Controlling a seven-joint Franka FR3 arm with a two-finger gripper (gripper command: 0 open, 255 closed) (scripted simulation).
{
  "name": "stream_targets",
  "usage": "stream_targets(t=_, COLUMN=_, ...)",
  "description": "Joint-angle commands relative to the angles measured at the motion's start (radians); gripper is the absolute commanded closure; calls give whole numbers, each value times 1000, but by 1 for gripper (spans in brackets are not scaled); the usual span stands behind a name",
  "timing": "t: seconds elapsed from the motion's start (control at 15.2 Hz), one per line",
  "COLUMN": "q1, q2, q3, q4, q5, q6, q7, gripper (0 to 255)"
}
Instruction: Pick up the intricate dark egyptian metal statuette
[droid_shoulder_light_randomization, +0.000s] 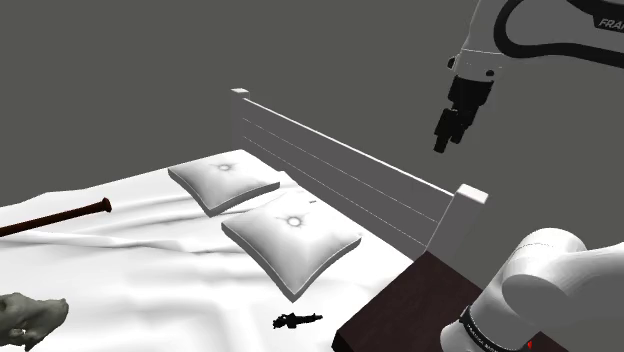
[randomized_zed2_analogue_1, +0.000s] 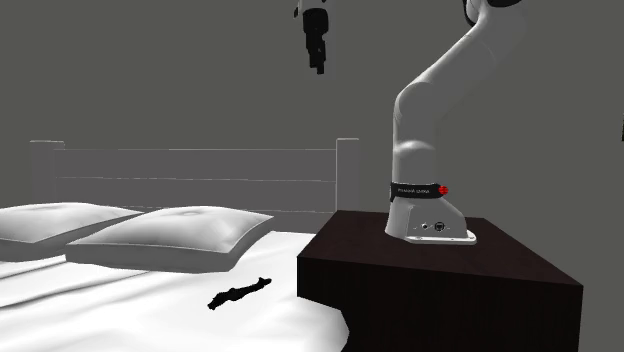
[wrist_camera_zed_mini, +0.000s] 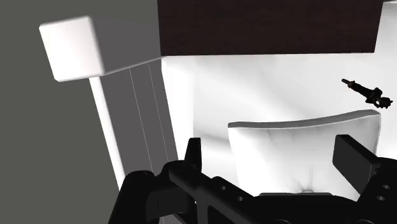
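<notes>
White Franka arm (randomized_zed2_analogue_1: 440, 100) mounted on a dark wood-grained box stand (randomized_zed2_analogue_1: 430, 280) set against a bed (droid_shoulder_light_randomization: 150, 270) covered with a creased white sheet. The end effector (droid_shoulder_light_randomization: 442, 143) hangs high above the stand, toward the side where the white slatted headboard (droid_shoulder_light_randomization: 350, 180) meets it, well apart from everything on the bed. In the wrist view the two black fingers (wrist_camera_zed_mini: 193, 153) stand apart with nothing clasped between them, and they look down on the headboard's corner post, the stand's edge and one pillow. The dark statuette (droid_shoulder_light_randomization: 298, 320), a slim black piece with an irregular, detailed outline, lies flat on the sheet near the stand but not touching it; its finer features are too small to make out. In the second exterior view it lies to that view's left of the stand (randomized_zed2_analogue_1: 240, 292), with bare sheet between the two. A plump white pillow (droid_shoulder_light_randomization: 292, 240) with a puckered centre lies between the statuette and the headboard, its corner close to the statuette but apart from it. A second white pillow (droid_shoulder_light_randomization: 224, 182) of the same kind lies farther from the stand, along the headboard. Well apart from the stand, at the shoulder view's left, a slender reddish-brown club-shaped rod (droid_shoulder_light_randomization: 55, 220) rests on the sheet, and a lumpy grey-green object (droid_shoulder_light_randomization: 30, 315) lies at that view's lower left corner. Plain grey walls stand behind the bed.
</notes>
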Motion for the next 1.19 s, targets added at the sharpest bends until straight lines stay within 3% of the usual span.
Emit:
stream_targets(t=0.0, q1=0, q2=0, q3=0, q4=0, q5=0, q6=0, q7=0, gripper=0)
stream_targets(t=0.59, q1=71, q2=41, q3=71, q4=-229, q5=64, q6=260, q7=41, gripper=0)
stream_targets(t=1.12, q1=142, q2=172, q3=144, q4=-363, q5=120, q6=520, q7=74, gripper=0)
